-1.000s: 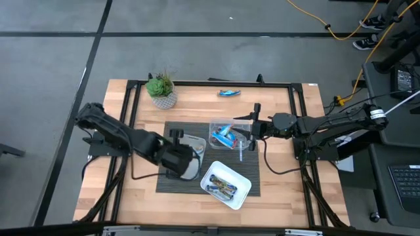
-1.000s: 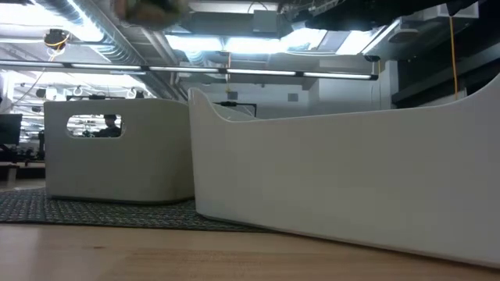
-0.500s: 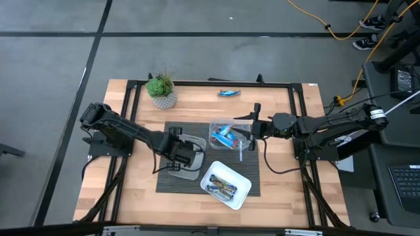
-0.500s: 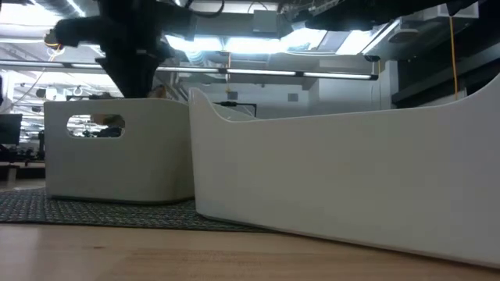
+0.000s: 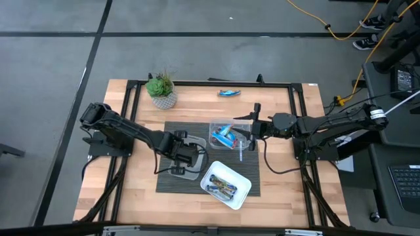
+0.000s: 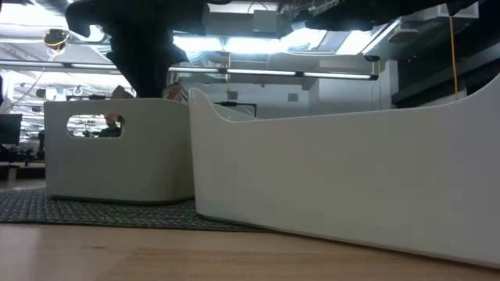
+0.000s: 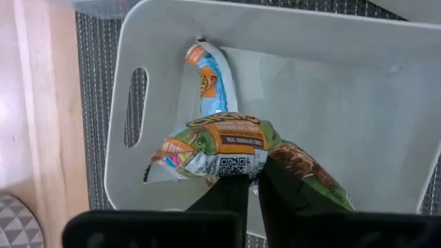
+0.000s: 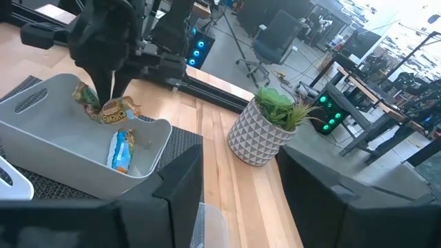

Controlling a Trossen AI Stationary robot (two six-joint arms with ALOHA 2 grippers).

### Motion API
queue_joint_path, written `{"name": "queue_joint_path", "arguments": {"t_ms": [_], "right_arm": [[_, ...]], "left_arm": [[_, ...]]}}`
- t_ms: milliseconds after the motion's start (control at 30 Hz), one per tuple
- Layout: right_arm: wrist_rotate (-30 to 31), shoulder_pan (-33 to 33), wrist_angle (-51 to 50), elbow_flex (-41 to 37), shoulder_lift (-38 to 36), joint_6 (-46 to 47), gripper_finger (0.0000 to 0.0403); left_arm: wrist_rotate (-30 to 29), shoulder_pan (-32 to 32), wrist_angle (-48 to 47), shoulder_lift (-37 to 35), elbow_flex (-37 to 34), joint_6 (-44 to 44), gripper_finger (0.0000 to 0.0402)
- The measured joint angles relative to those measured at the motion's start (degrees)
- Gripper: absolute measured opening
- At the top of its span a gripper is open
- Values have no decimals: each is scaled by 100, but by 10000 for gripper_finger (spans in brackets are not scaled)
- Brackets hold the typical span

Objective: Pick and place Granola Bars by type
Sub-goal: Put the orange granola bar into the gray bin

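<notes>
Light wood-grain table [image 5: 131, 196] with black frame rails. Dark grey woven mat [image 5: 172, 131] at frame centre, fine ribbed weave. Grey tray [image 7: 344, 103] pale, plain, on the mat. Green-and-orange bar [image 7: 227, 148] in the left wrist view: green wrapper, orange band, white panel with black QR code, brown end. Blue-and-orange bar [image 7: 209, 79] in the same tray: blue body, orange tip. White tray [image 5: 243, 187] lower centre, blue and yellowish wrappers inside. Clear tray [image 5: 220, 126] centre, blue bars with red. Loose blue bar [image 5: 229, 93] upper centre. Green plant [image 8: 279, 107] in a white pot [image 8: 255, 141] with grey triangle pattern. Arms black.
</notes>
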Motion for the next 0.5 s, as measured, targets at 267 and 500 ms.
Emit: {"name": "queue_joint_path", "arguments": {"t_ms": [267, 500], "right_arm": [[2, 0, -2, 0, 0, 0, 192], [1, 1, -2, 0, 0, 0, 192]], "left_arm": [[-18, 0, 14, 0, -2, -100, 37], [-46, 0, 12, 0, -4, -262, 73]]}}
